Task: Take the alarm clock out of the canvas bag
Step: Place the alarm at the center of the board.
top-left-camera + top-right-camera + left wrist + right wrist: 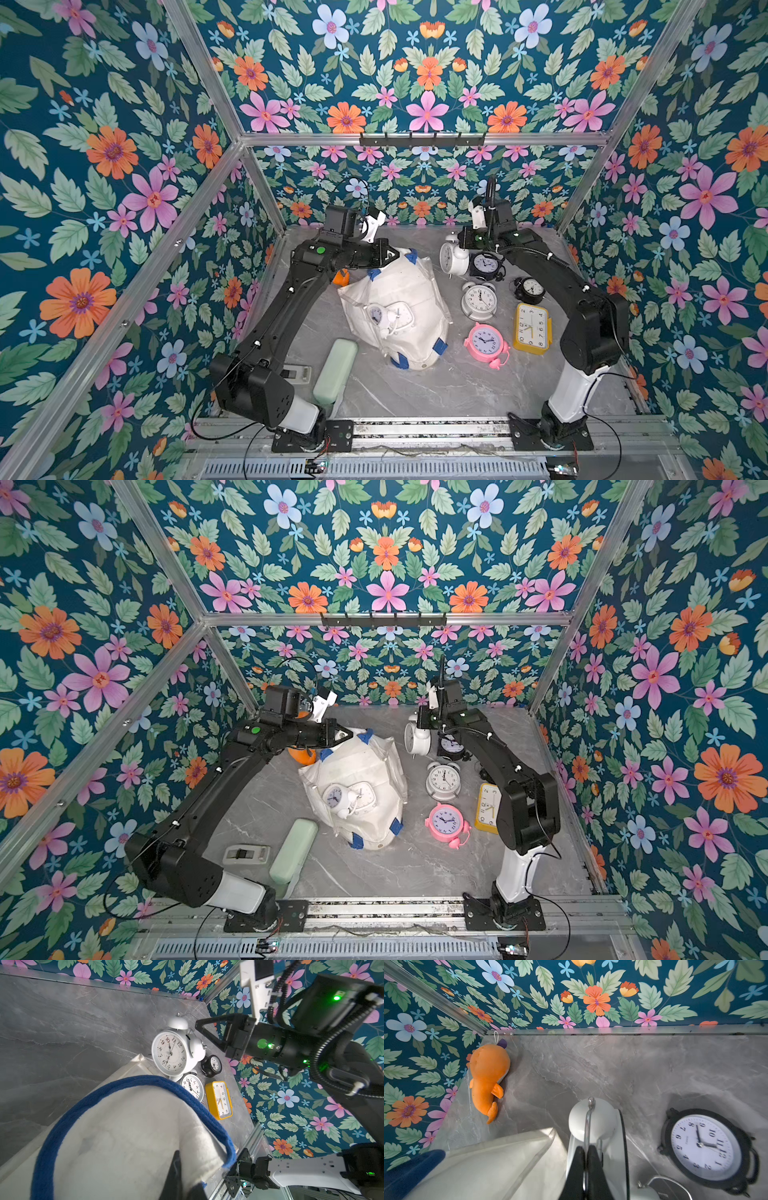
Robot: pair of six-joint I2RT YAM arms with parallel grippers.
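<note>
Both clenched, left claw (391, 254) on bag (399, 299) rim, right claw (586, 1155) on white clock (600, 1124) handle

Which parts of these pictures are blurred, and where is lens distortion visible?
Right wrist view: the right gripper and canvas bag edge are soft, too near the lens; the black clock looks slightly smeared. In both top views the frame rails splay, wide-angle stretch.

1. Eight alarm clocks: bell clock (451, 258), navy clock (485, 265), black clock (532, 288), silver clock (479, 300), yellow clock (531, 328), pink clock (485, 340), and two white clocks (375, 314) (402, 316) at the bag.
2. One canvas bag (399, 286).
3. One orange plush toy (488, 1076).
4. One green case (336, 374).
5. One grey device (245, 854).
</note>
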